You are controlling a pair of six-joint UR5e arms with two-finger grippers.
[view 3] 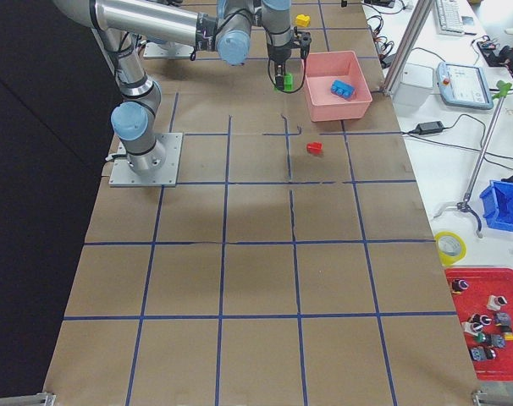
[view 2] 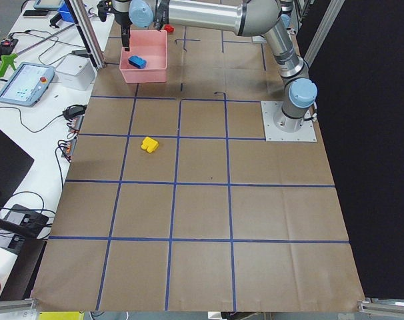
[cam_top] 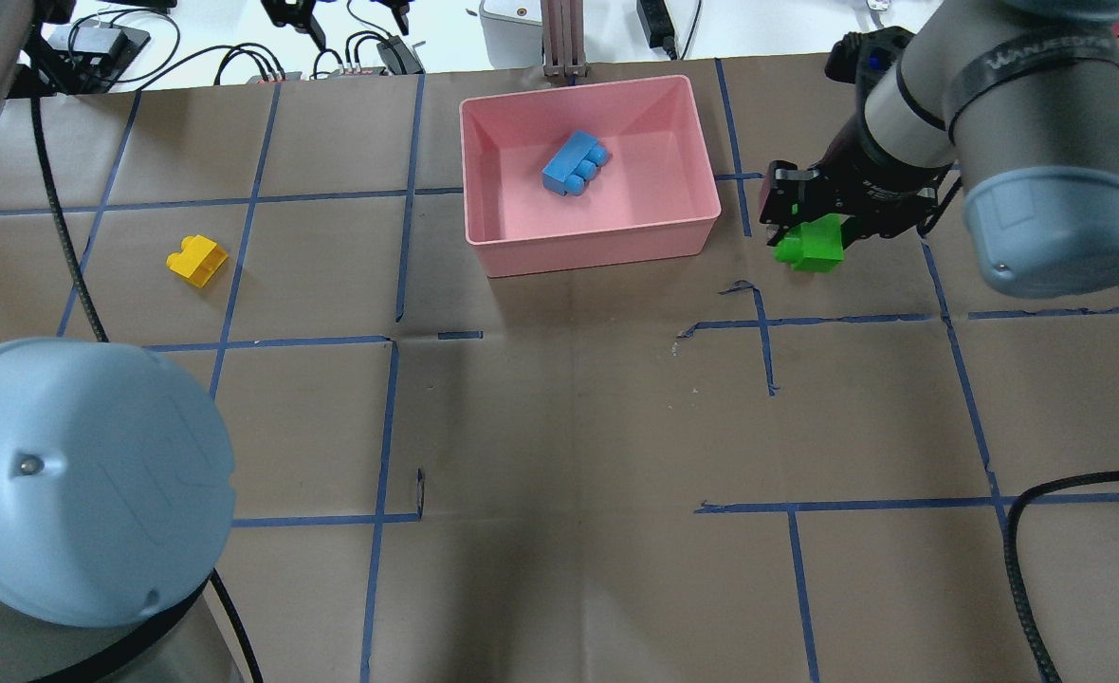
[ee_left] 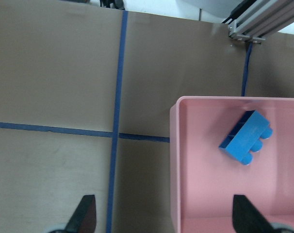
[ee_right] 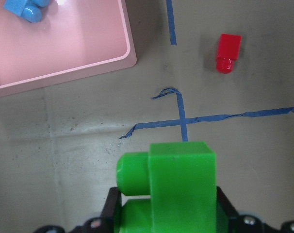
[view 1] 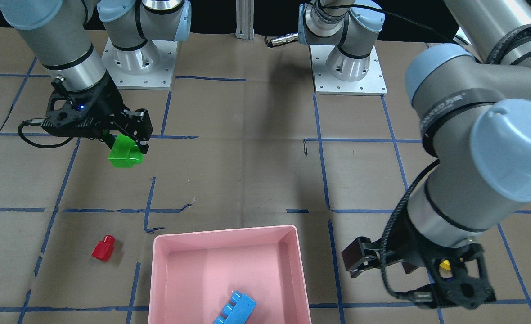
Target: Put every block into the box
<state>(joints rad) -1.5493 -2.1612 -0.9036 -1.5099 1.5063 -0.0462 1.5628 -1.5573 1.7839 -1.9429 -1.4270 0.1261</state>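
Table: brown paper with a blue tape grid.
Yellow block: two studs, alone on the paper, well apart from the box.
Right gripper: clamped on the green block, raised beside the box's short wall.
Box: pink and shallow, with the three-stud blue block lying inside.
Red block: single stud, on the paper near the box.
Left gripper: fingers wide apart, holding nothing, above the box's edge.

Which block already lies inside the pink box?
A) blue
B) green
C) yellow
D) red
A: the blue block rests on the floor of the box, whereas the green block is held in the right hand, and the yellow block and red block lie on the table outside.
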